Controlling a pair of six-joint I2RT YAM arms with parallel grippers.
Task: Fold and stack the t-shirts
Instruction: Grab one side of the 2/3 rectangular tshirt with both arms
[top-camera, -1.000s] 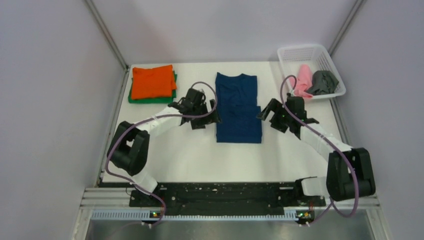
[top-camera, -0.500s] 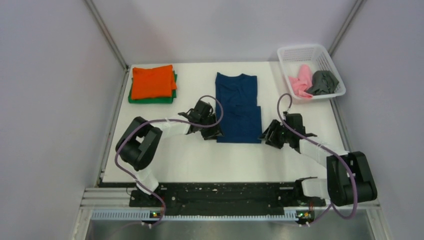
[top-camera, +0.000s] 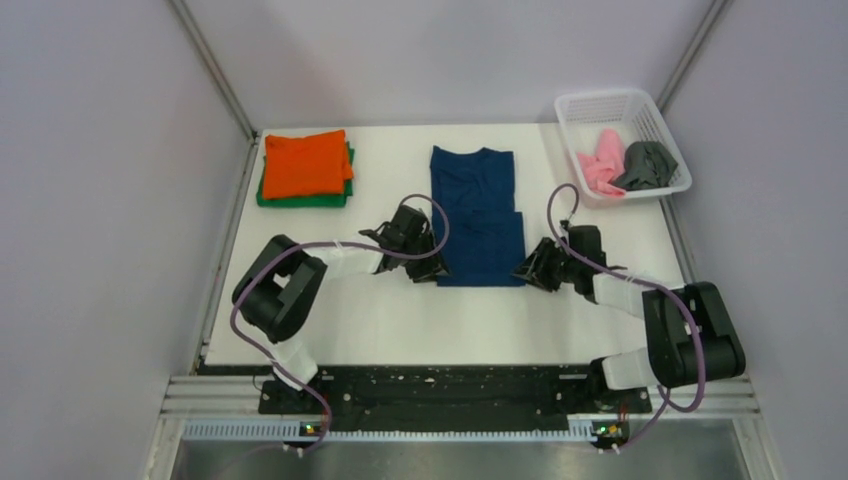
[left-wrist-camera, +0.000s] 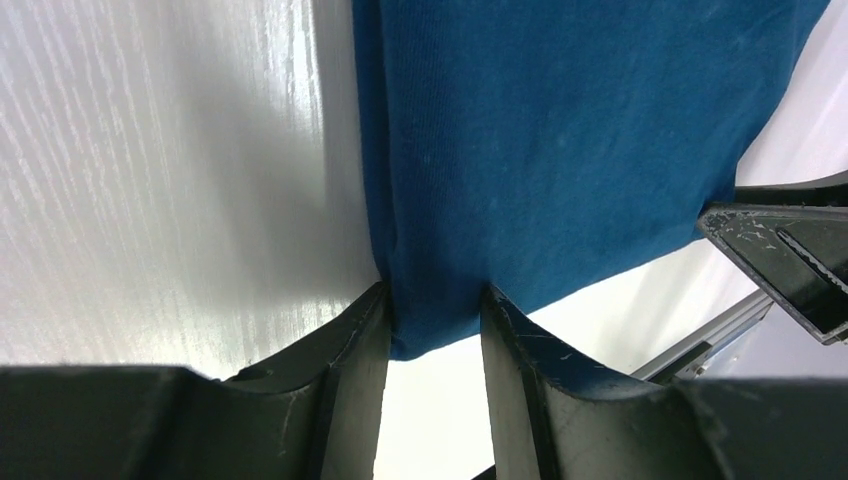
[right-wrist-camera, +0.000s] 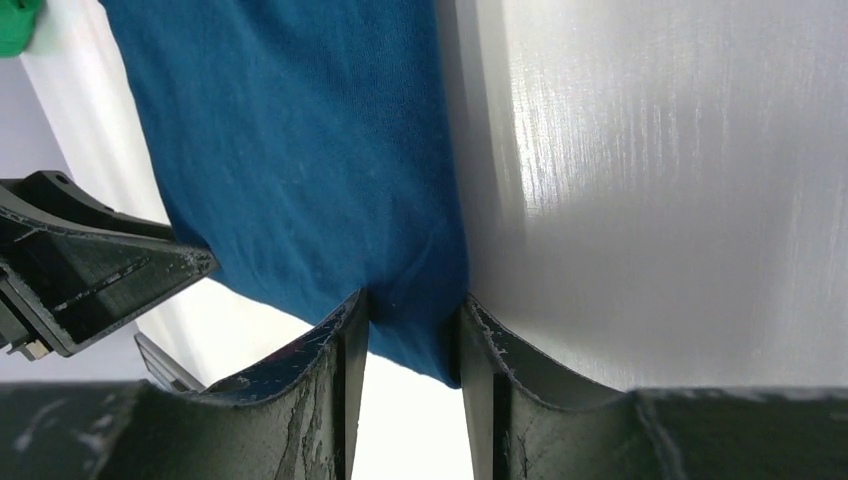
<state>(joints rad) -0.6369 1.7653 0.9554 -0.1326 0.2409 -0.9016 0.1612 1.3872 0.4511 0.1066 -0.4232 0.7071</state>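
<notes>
Your left pincer (top-camera: 427, 268) and right pincer (top-camera: 530, 272) are closing on the lower corners of the navy blue cloth t-shirt (top-camera: 478, 215) lying centre-frame on the white tabletop (top-camera: 400, 320); be lifting both evenly, hem toward collar.

You see only a rim of the folded green cloth shirt (top-camera: 300, 201), well left of the flat navy blue cloth shirt (top-camera: 477, 200); the folded orange cloth shirt (top-camera: 305, 163) covers the rest; both wrist views crop the navy shirt's far part.

Both arms reach forward low, left end effector (left-wrist-camera: 435, 315) and right end effector (right-wrist-camera: 413, 320) each closing on the navy t-shirt (top-camera: 478, 215).
</notes>
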